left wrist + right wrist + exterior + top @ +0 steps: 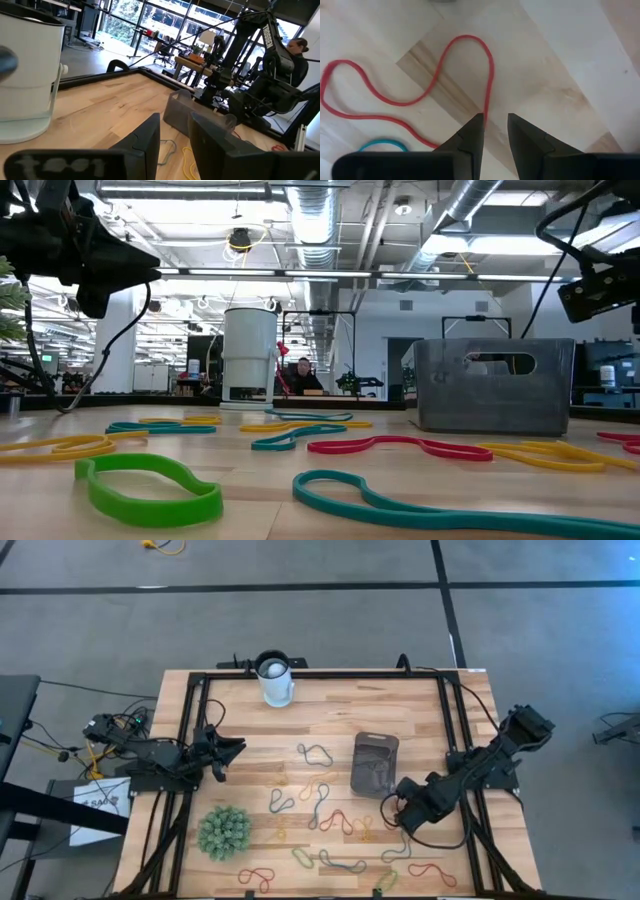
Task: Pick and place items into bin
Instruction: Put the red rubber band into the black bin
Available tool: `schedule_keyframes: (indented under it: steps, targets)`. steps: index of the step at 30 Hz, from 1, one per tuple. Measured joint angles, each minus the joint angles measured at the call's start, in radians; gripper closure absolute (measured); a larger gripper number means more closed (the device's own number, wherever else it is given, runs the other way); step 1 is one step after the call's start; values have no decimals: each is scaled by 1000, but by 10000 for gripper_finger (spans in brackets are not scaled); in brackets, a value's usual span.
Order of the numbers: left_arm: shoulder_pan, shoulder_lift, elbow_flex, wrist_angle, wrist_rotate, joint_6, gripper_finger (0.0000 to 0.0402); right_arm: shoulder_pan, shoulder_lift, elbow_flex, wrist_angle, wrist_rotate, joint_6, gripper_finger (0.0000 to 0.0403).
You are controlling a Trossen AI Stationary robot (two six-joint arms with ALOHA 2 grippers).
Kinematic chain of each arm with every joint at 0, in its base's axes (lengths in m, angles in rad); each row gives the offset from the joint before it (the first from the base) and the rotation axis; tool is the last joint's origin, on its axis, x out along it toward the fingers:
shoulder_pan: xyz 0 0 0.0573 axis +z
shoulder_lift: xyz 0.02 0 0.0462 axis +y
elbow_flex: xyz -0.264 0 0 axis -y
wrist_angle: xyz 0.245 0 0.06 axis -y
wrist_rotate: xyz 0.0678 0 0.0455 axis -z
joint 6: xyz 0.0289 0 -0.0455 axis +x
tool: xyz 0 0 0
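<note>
Several coloured loops [315, 753] lie flat and scattered on the wooden table, with green [150, 485], teal [450, 500] and red [390, 445] ones close to the low camera. The grey-tinted bin [373, 762] stands upright right of the table's centre. My right gripper [392, 808] hovers just near of the bin, pointing down. In its wrist view it is open [495, 125] by a narrow gap over a red loop [395, 102]. My left gripper [232, 750] waits open at the table's left side, raised, its fingers [174, 130] pointing toward the bin [180, 107]. My right gripper points down at the red loop, whose strand [489, 95] runs under one fingertip [472, 132]. Whether that finger touches the strand, I cannot tell. The loop lies flat on the table.
A white cylindrical cup [275, 680] stands at the far edge. A green spiky ball [223, 832] sits near the near-left corner. A black frame [320, 674] runs around the tabletop. Bare wood lies between the cup and the bin.
</note>
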Motion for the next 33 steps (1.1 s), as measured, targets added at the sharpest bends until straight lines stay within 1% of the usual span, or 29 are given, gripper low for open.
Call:
schedule_keyframes:
  steps: [5,10,15,17,21,23,25,27,31,33]
  targets:
    - [0,0,0,0,0,1,311,0,0,-46,108,0,3,321]
    - [0,0,0,0,-1,12,311,2,-5,-72,121,33,28,321]
    - [0,0,0,-1,-1,14,311,2,-5,-77,127,39,18,325]
    - [0,0,0,-1,-2,15,311,5,-4,-77,131,42,18,338]
    - [0,0,0,-1,-6,19,311,5,-3,-70,135,32,17,390]
    - [0,0,0,-2,-10,19,311,10,0,-55,108,35,9,394]
    - [0,0,0,-2,-10,18,311,20,3,-23,83,38,0,392]
    - [0,0,0,-2,-10,18,311,31,1,37,77,40,-15,397]
    - [0,0,0,-2,-12,16,311,65,1,182,-72,98,-77,397]
    - [0,0,0,-3,-24,14,311,76,0,265,-193,132,-69,398]
